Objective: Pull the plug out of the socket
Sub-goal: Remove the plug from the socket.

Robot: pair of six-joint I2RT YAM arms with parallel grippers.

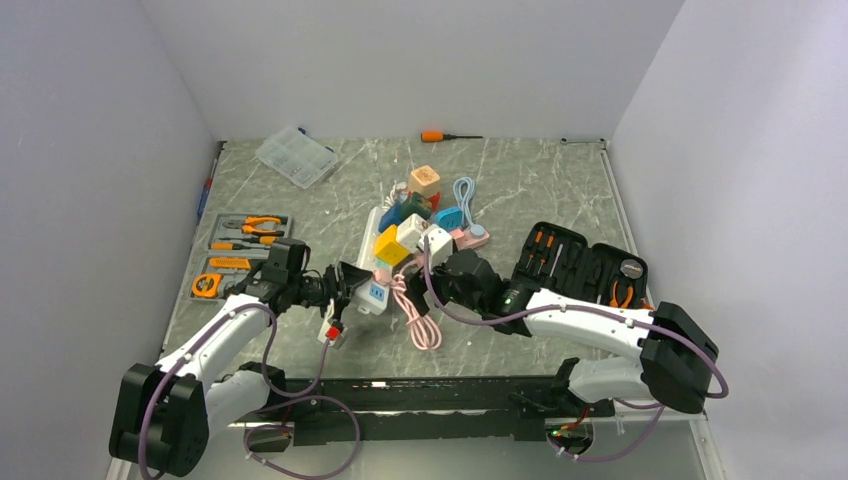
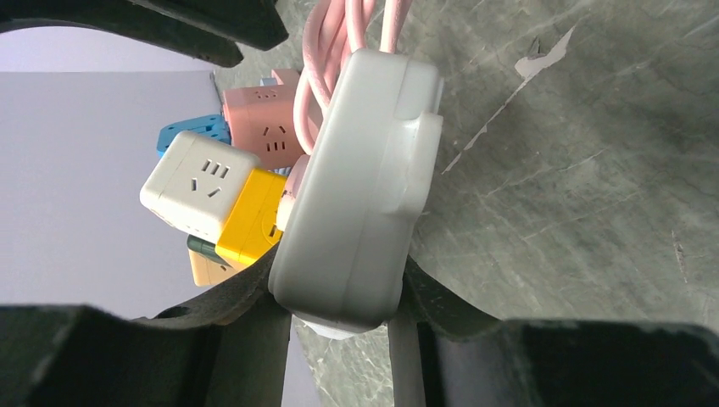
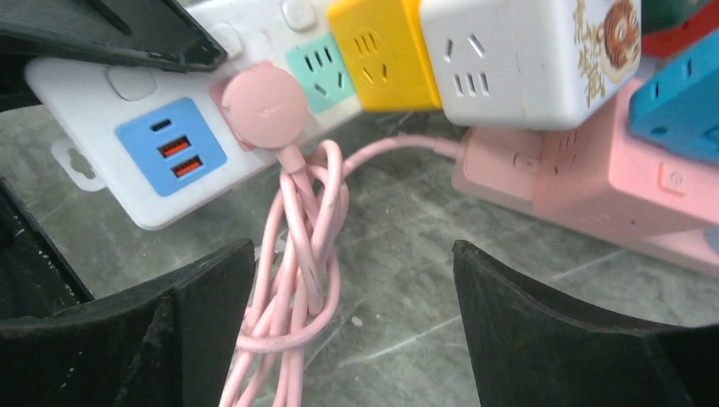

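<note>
Two grippers were at the strip (image 2: pixel 356 186), in the table's (image 1: pixel 560 200) middle: my left gripper (image 2: pixel 339 309) clenched its near end, while my right gripper (image 3: pixel 352 280), released and nearer, had the seated pink plug (image 3: pixel 264 106) ahead, slightly left.

White strip (image 2: pixel 365 186), seen edge-on, one end clamped between the black fingers (image 2: pixel 229 297) of the left gripper (image 2: pixel 339 292), lying over the grey marbled table (image 2: pixel 576 170). On its left face: pale pink plug (image 2: pixel 293 185), touching a yellow cube (image 2: pixel 250 216); white cube (image 2: pixel 195 182) beside the yellow one; tan cube (image 2: pixel 208 267) below; pink cube (image 2: pixel 263 127) and blue socket (image 2: pixel 191 131) behind. Looped pink cable (image 2: pixel 322 51) runs along the strip's upper end; plain wall (image 2: pixel 76 186) at left.
</note>
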